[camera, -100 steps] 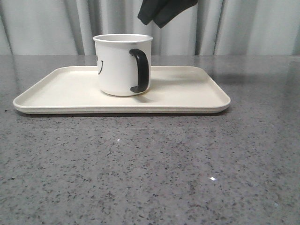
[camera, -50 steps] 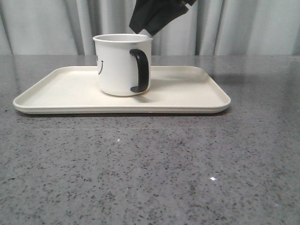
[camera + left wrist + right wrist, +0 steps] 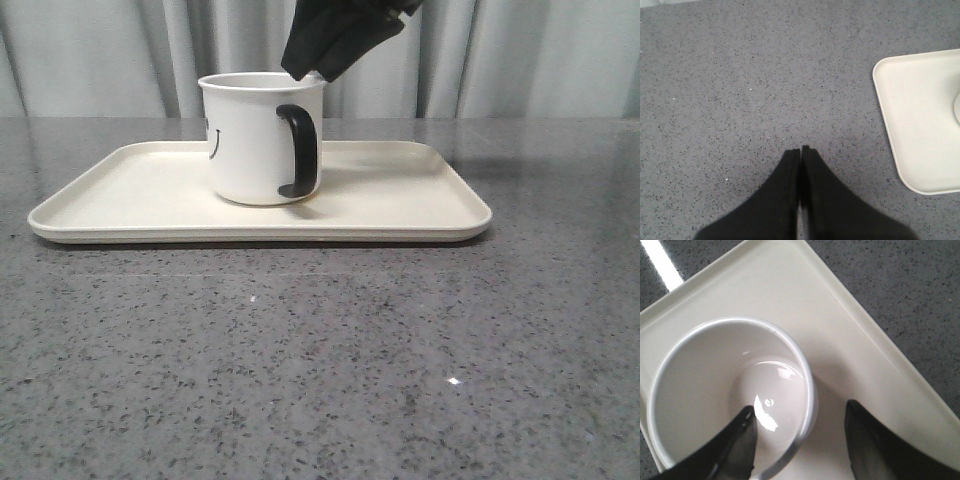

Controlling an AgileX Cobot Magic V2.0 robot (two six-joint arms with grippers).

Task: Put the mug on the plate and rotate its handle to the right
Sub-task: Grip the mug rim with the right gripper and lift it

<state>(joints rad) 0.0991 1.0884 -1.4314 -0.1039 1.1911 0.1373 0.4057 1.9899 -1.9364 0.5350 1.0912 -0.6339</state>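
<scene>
On the speckled grey desk (image 3: 320, 350) the mug (image 3: 262, 140) stands mid-plate (image 3: 420, 190), handle (image 3: 299, 150) facing us, so the right tool (image 3: 797, 440) gapes astride its rim to turn it, while the left tool (image 3: 800, 152) idles pinched empty.

A grey speckled stone-look table (image 3: 330, 360) carries the scene, its polished top showing small bright glints of reflected light. Lying directly on it is the plate (image 3: 420, 205), a wide cream tray with rounded corners and a low raised rim, set flat toward the far side of the surface. In the left wrist view two rounded corners of the plate (image 3: 900, 95) rest on the same speckled table (image 3: 740, 80).
</scene>
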